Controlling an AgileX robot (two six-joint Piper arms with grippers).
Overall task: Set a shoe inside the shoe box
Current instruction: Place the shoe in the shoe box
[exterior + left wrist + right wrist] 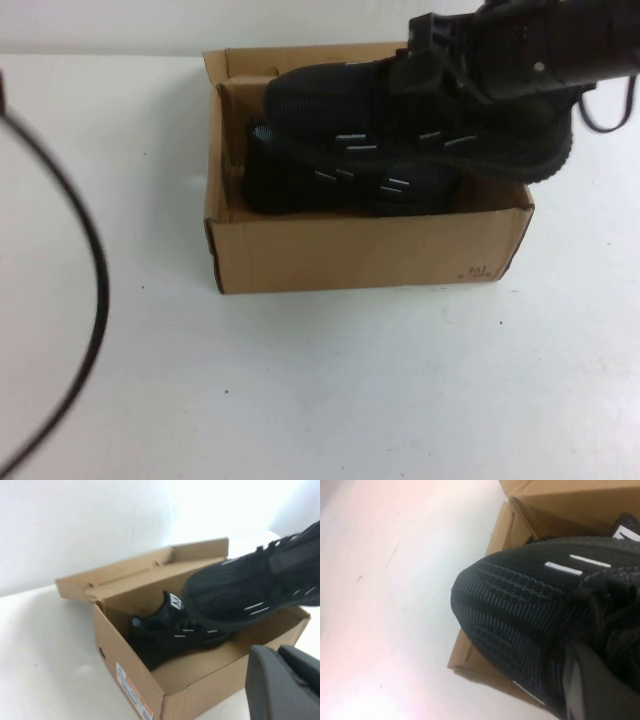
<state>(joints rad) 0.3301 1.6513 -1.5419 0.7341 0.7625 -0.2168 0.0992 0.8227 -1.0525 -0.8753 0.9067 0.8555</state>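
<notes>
1. Two shoes show: the twin (340, 185) lies in the box (360, 250), which sits at the desk's (300, 400) far edge.
2. Held shoe (400, 110) hangs above the box, toe toward the left wall, long axis along the box's length, heel past the right wall.
3. Right gripper (470, 60) is clamped on the shoe's collar from above; the shoe lies directly under its fingers.
4. Left gripper (282, 682) hovers well away from the box, clenched on nothing.
</notes>
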